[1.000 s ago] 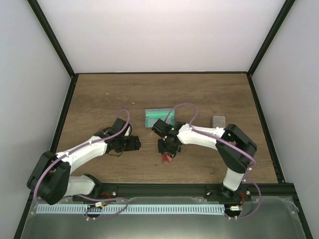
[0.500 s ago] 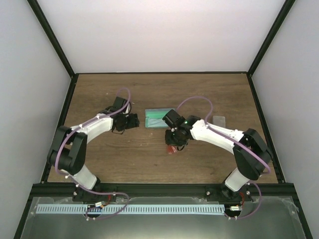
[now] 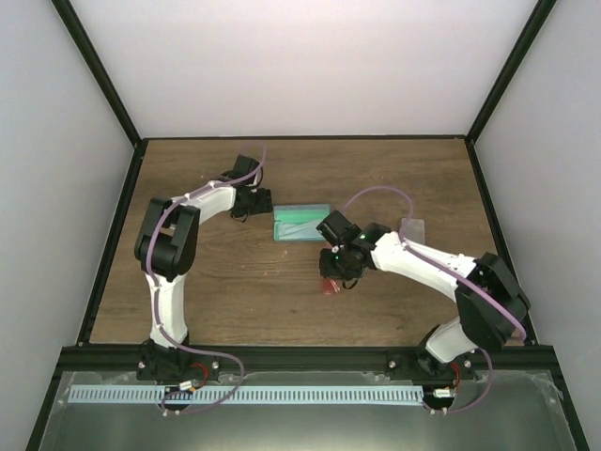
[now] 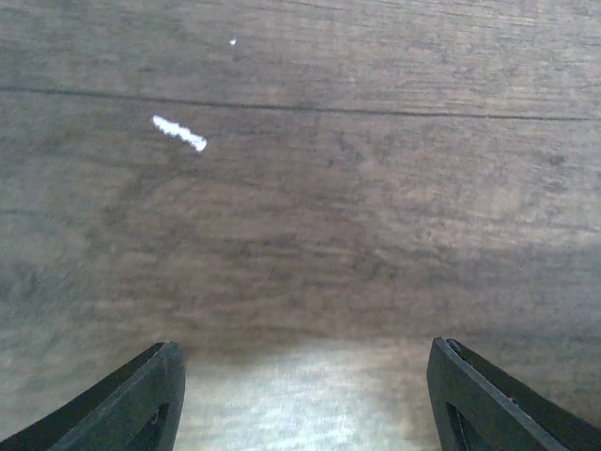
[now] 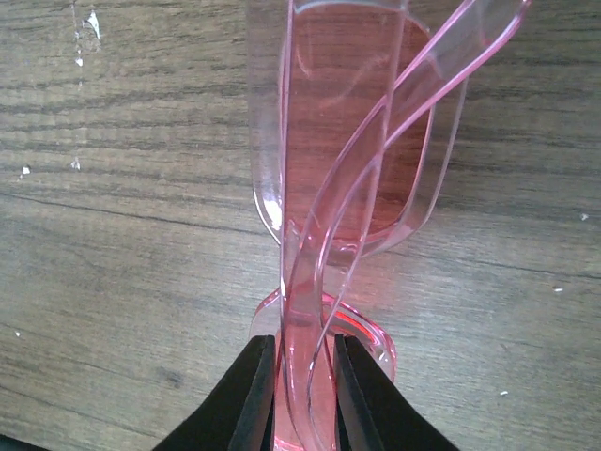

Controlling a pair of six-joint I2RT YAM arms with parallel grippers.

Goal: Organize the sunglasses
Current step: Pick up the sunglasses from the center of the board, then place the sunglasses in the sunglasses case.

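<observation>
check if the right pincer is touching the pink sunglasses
Touching. The right wrist view shows the right pincer closed on the pink sunglasses, with both fingers pressed against the frame and no gap.

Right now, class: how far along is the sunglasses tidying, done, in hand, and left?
Done: nothing seen inside the open green-lined case. In hand: the right gripper grips the pink sunglasses. Left: casing them; the left gripper hangs open, empty.

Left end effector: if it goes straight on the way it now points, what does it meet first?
Probably the brown wooden table: the open left end effector faces only wood there, though depth is unclear.
</observation>
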